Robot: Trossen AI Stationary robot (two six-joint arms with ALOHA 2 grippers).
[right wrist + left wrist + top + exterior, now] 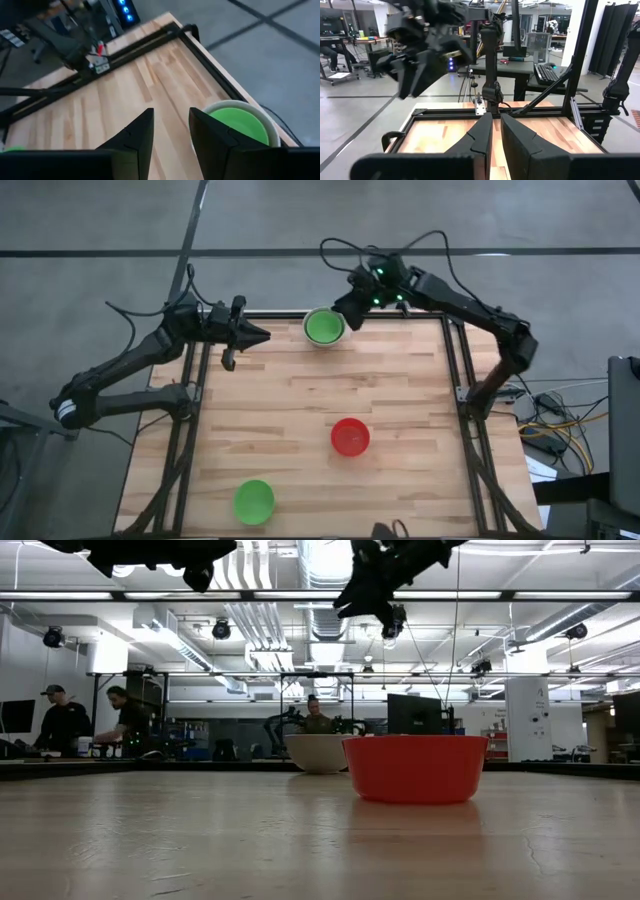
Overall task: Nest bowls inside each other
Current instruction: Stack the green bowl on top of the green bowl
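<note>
At the table's far edge a white bowl (309,318) stands with a green bowl (323,328) nested inside it; the right wrist view shows this pair (240,122) too. A red bowl (350,436) rests on its base right of centre, about midway from front to back. Another green bowl (254,501) sits at the near left. My right gripper (348,318) hangs open in the air just right of the nested pair, with nothing between its fingers (137,135). Left of the pair, above the far edge, my left gripper (265,335) is held level, shut and empty.
The wooden table (300,410) has a black frame along its edges (455,370). In the low view the red bowl (415,768) stands in front of the white one (318,752). People stand at benches in the room beyond the table.
</note>
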